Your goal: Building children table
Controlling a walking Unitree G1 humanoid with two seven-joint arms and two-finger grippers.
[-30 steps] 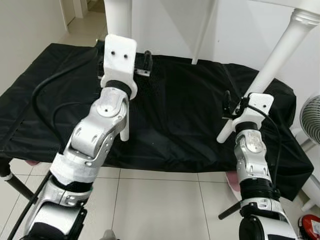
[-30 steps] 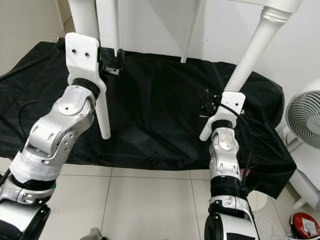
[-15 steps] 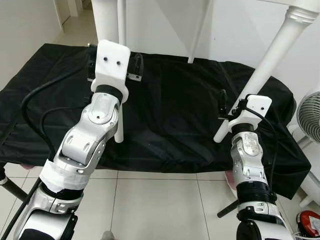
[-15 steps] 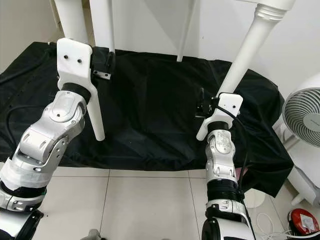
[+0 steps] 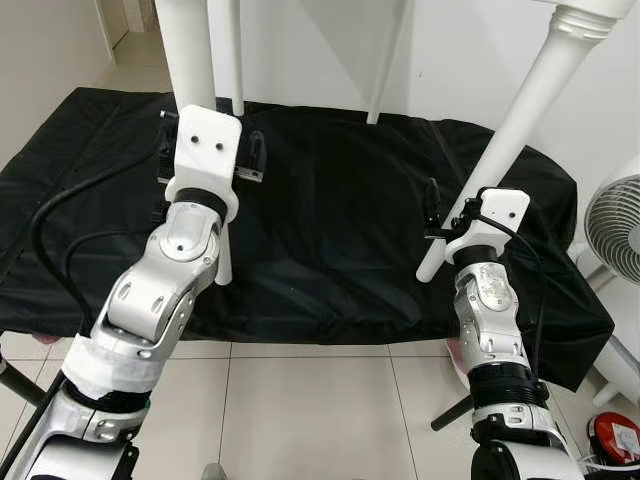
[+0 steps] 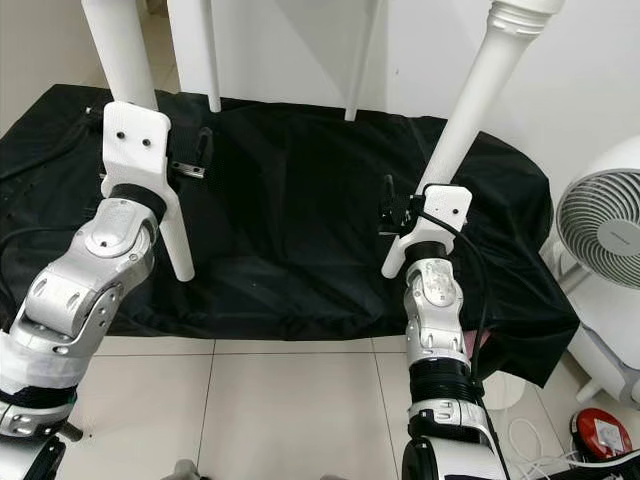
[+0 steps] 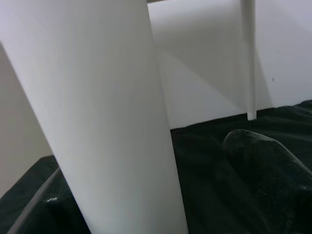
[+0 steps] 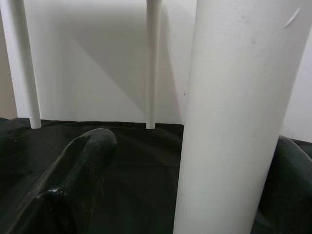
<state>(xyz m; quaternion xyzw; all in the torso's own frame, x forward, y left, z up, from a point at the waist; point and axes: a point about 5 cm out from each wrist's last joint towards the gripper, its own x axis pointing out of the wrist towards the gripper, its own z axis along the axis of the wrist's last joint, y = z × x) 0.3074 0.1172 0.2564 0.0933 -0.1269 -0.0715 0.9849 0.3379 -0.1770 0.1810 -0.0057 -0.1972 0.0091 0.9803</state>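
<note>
From your head camera, the left gripper (image 5: 210, 160) is open around a white table leg (image 5: 190, 70) over the black cloth (image 5: 330, 200). Your right gripper (image 6: 400, 215) is open around another leg (image 6: 470, 110). Wrist views show each leg between black fingers (image 8: 78, 170).

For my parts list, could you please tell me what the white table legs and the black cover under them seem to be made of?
The table legs look like white-painted wood or moulded plastic: smooth, matte, evenly white, with a turned collar near the top; the pictures cannot settle which. The black cover looks like thin woven fabric: it wrinkles, drapes over the edges and has a faint sheen.
</note>
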